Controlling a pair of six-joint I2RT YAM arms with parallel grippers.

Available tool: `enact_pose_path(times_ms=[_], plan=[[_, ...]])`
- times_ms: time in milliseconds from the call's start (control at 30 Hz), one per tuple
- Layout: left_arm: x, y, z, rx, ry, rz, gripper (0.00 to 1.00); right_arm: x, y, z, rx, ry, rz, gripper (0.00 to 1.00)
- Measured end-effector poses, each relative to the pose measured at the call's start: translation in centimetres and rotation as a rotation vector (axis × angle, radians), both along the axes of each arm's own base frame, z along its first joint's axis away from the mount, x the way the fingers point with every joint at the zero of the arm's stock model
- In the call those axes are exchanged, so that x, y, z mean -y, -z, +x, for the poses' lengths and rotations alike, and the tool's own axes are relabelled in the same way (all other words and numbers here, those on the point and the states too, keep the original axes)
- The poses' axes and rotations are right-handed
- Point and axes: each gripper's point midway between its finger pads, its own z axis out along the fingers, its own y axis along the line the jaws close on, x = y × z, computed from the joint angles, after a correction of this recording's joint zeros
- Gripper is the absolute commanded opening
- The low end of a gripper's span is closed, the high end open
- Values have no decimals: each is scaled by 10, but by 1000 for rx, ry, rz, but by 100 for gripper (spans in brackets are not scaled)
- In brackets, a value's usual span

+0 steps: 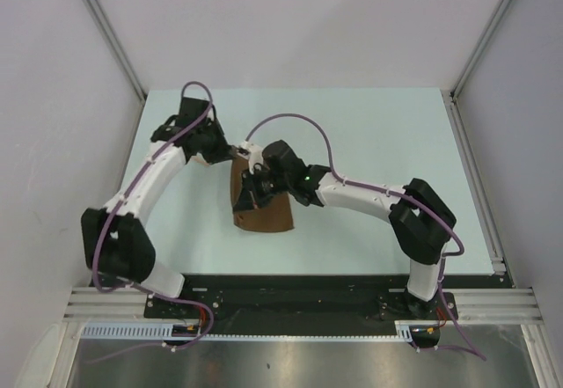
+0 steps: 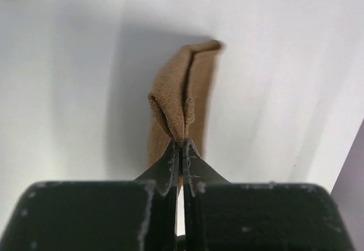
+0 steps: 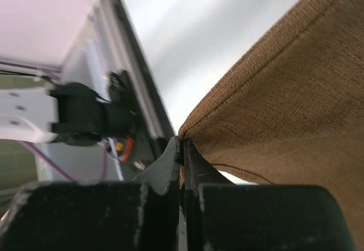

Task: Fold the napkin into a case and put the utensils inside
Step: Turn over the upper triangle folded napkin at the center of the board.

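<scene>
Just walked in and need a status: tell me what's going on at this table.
Both arms are working on the brown napkin. The left arm's fingers are pinched shut on a bunched fold of it, and the right arm's fingers are shut on a hemmed edge. Its far end appears lifted off the table and the near part is held up too. It is not yet a narrow case, and only the end of a utensil shows from overhead.

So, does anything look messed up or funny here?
Nothing's broken or spilled. The napkin just isn't lying flat: the left claw and right claw each pinch a bit of it, so it's bunched and doubled over.
</scene>
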Motion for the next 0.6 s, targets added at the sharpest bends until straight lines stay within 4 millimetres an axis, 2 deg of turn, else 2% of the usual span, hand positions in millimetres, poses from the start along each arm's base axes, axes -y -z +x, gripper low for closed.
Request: enact_pose_path(times_ms=[67,167,233,300,400,600], plan=[[-18,-25,-4,64,-34,8,0,-18,-24,-1,27,-33,55,0],[-33,-61,-15,160,-59,23,0,-38,-58,-16,58,-94,141,0],[-34,-76,-22,191,-54,21,0,-45,-71,-23,70,-121,190,0],[-33,-79,-23,196,-49,16,0,-46,-74,-25,63,-128,224,0],[-20,-64,-22,146,-19,10,0,-34,-62,-25,30,-106,249,0],[49,14,-17,-39,127,18,0,18,1,-22,-110,-16,196,0]])
